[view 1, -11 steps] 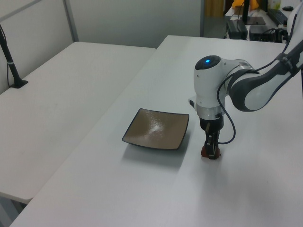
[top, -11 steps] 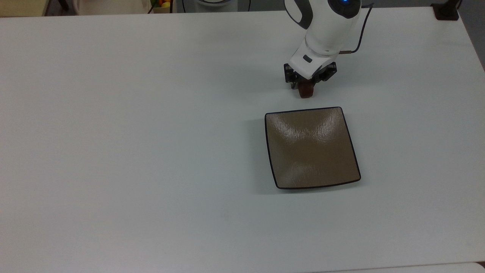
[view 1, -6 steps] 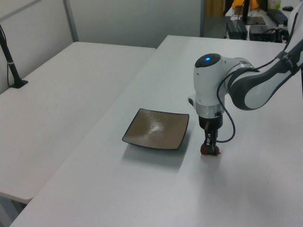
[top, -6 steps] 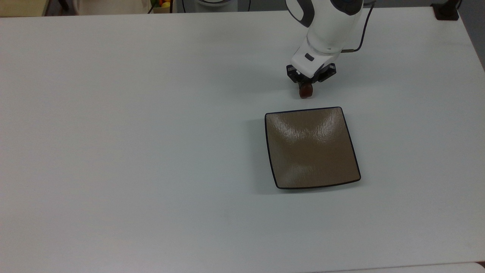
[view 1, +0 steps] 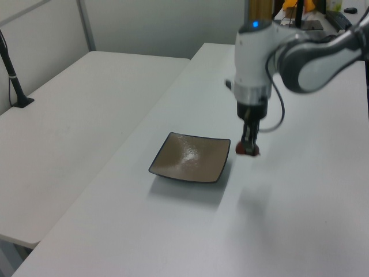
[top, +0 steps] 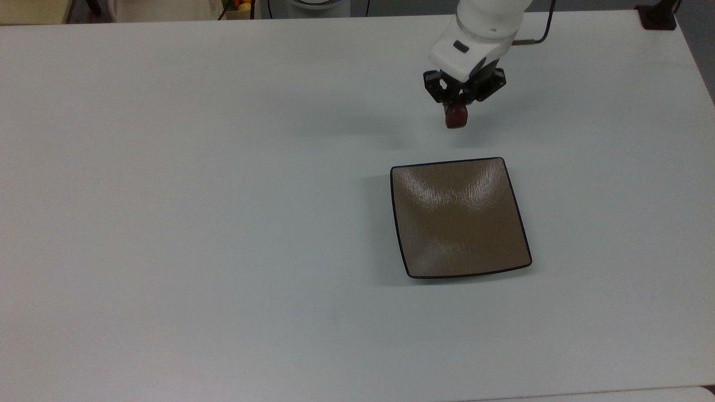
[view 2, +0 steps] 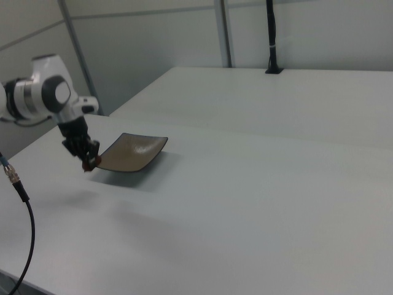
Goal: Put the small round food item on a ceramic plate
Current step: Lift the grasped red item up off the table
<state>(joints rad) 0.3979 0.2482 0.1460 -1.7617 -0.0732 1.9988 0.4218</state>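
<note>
Lifted clear of the tabletop (top: 223, 223) now, where half a second ago it sat low against the surface: small round food item (top: 456, 116) pinched between the jaws of the gripper (top: 457, 109), hanging in the air with its shadow thrown apart from it. Jaws narrow, closed on the reddish-brown chunk. Positioned just beyond the far edge of the ceramic plate (top: 459, 218) in the top view; in the left view, item (view 1: 248, 149) near the plate's (view 1: 191, 157) corner on the left view's right; in the right view, item (view 2: 91, 163) at the plate's (view 2: 130, 152) near-left corner. Plate bare and unmoved. Pickup apparently done, carry not yet made. Next, likely a short travel over the plate's middle, then lowering before release, lest the rounded chunk roll off the glossy, shallow surface.
</note>
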